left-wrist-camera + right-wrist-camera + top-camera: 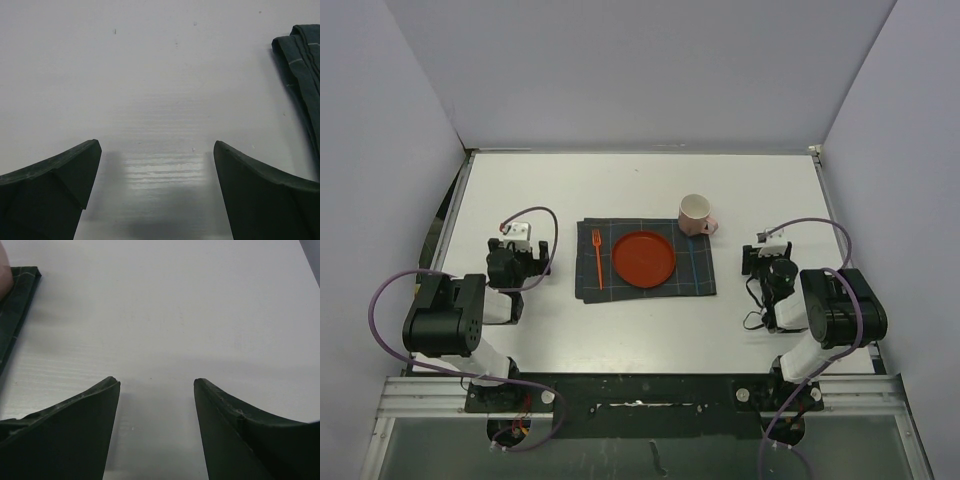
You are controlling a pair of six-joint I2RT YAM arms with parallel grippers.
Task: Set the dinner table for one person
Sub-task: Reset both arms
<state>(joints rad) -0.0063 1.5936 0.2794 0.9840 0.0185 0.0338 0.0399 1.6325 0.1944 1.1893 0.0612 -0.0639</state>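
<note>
The desk (640, 330) is a broad, flat white rectangle with thin metal rails (457, 205) along its sides. It fills the floor of a plain booth closed in by pale grey-lilac walls (650, 70) at the back and on both sides. A dark mounting bar (640, 392) runs along its near edge and carries both arm bases. The white top looks smooth and matte, with a few small specks and a soft sheen under the wrist cameras.

At the middle of the desk lies a dark grid-lined cloth mat (695, 275). On the mat sits a round red-orange plate (643, 259), and an orange fork (598, 258) lies just left of the plate, also on the cloth. A pink mug (695, 214) stands at the mat's far right corner.

The left claw (156, 145) rests low over bare desk to the left of the mat, spread wide and gripping nothing. The cloth's folded edge shows at the right of its view. The right claw (156, 381) sits over bare desk to the right of the mat, likewise parted and empty.
</note>
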